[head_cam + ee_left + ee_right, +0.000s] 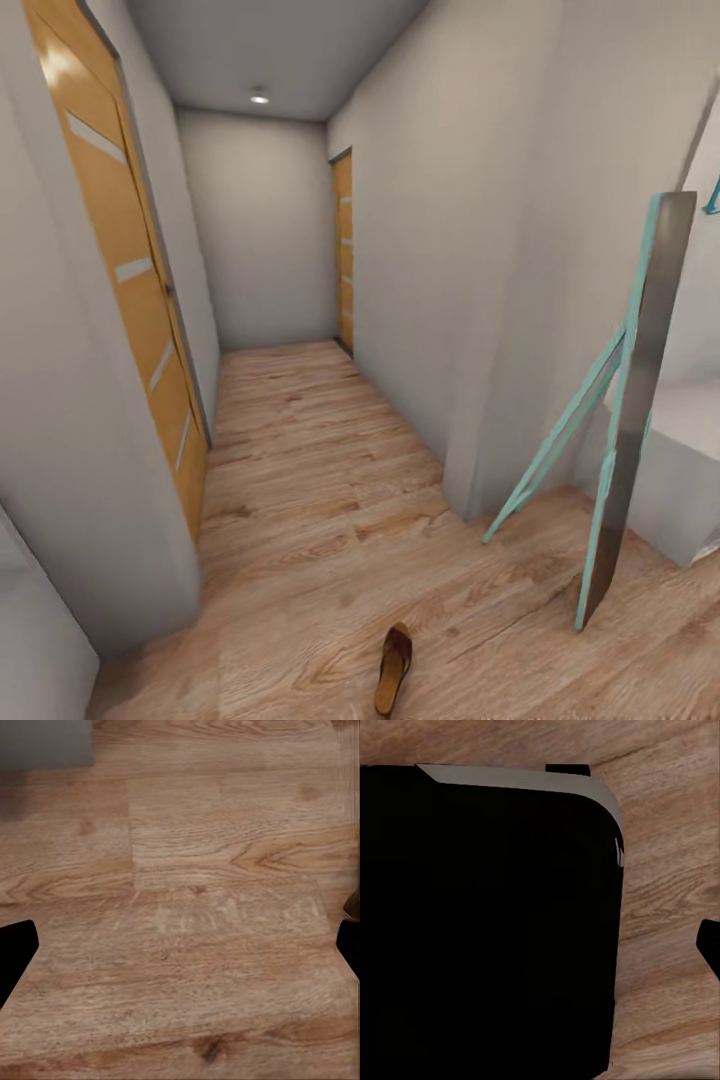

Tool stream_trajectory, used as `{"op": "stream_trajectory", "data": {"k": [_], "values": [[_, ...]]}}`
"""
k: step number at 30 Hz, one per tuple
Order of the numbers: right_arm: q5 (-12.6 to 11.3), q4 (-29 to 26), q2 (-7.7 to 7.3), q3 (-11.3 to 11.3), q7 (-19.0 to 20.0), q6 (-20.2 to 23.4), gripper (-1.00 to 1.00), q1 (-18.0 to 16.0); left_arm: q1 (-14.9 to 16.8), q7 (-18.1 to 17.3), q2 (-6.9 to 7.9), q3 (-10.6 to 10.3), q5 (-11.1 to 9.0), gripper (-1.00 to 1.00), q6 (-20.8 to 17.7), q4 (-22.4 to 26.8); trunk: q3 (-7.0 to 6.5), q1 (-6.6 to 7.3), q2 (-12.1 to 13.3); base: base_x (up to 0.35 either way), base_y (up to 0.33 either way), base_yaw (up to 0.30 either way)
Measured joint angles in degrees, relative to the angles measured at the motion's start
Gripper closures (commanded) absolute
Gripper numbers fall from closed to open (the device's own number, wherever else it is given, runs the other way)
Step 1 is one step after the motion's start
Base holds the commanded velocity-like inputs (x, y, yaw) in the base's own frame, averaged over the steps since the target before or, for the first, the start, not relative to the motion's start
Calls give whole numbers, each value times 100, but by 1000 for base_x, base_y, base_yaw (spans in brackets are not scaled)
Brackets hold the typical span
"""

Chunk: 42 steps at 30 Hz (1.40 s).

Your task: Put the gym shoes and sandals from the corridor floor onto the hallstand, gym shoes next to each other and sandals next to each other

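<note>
You're looking down a narrow corridor: wood-grain plank floor (330,480), pale walls, orange doors (130,290). One strap sandal (393,668) lies flat near you. A teal-framed mirror (630,420) leans right. Left gripper (180,945) spread wide over bare planks; right gripper's state I cannot tell.

Corridor floor (320,500): light brown planks with darker wood grain and knots. Sandal (393,668): dark reddish-brown straps, tan sole. Doors (130,280): orange-yellow with pale grey slanted stripes; a second, matching door (343,262) at the far end. Walls (265,220): plain light grey. Standing mirror (640,400): teal frame, grey reflective face. Hallstand (690,470): white. Left tool fingers (15,949): black. Robot base (487,930): black with a light grey edge.
</note>
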<state>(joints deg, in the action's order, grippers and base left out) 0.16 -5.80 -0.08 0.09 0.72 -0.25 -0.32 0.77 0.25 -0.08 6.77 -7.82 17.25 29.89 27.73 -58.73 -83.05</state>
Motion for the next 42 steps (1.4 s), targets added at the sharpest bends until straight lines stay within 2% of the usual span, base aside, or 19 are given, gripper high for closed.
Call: {"op": "stream_trajectory", "data": {"k": [5, 28, 42], "values": [[0, -2, -6, 0, -11, 1, -100, -1, -2, 0, 0, 2, 0, -100, -5, 3, 0, 1, 0, 152, 221, -125], [-5, -96, -12, 0, -24, -5, -100, -1, -2, 2, -6, -9, 7, -100, -3, 4, 0, 1, 0, 164, 276, -1], [-8, -105, -9, 0, -24, -6, -100, -1, -1, 1, -4, -9, 7, -100, -4, 1, 0, 0, 0, 28, 33, 0]]}}
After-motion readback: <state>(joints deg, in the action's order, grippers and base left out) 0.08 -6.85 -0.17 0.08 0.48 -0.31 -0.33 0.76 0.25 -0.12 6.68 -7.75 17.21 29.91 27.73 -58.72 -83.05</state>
